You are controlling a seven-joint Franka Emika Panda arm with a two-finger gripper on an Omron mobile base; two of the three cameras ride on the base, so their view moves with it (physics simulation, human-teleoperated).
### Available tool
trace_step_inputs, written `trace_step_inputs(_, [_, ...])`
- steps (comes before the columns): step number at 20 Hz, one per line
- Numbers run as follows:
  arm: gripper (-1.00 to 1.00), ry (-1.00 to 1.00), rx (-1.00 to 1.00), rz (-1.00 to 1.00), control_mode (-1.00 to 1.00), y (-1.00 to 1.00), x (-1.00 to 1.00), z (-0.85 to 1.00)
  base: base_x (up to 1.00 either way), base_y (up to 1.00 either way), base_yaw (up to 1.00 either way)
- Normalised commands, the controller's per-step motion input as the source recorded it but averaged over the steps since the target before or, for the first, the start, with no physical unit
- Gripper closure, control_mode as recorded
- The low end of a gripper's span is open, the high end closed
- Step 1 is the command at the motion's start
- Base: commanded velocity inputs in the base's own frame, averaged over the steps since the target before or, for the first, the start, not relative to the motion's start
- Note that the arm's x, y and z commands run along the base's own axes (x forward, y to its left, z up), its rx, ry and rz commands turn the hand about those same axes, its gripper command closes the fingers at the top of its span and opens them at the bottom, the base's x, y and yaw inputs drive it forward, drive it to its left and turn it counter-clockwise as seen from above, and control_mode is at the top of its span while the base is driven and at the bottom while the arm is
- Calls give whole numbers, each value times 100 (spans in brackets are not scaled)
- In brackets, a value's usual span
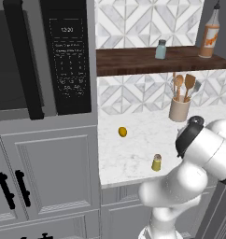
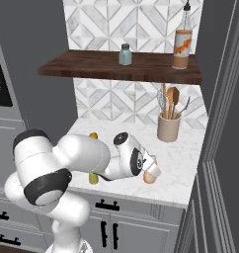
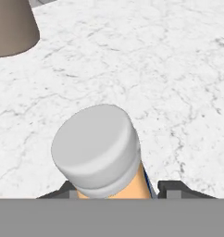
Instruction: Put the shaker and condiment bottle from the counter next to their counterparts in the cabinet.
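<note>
Here, my gripper (image 3: pixel 113 187) straddles the condiment bottle (image 3: pixel 97 150) on the counter (image 3: pixel 155 69); whether it is clamped I cannot tell. The shaker (image 1: pixel 156 162) stands on the counter too. Neither has reached the cabinet (image 1: pixel 133 60).

The arm (image 1: pixel 199 163) is glossy white, built of rounded, tube-like segments with bulbous shells at the joints. Dark, near-black bands ring the joints, one seen as a black collar round a white cap. The end effector (image 2: pixel 152 170) is white, with two small dark finger tips (image 3: pixel 171 187).
</note>
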Motion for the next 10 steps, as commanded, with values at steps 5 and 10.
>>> trace_step_inputs(5, [100,-4,0,0,-100,-12,11,47,0,0,0])
trace_step_inputs(10, [100,-13,0,0,-100,-7,0,53,0,0,0])
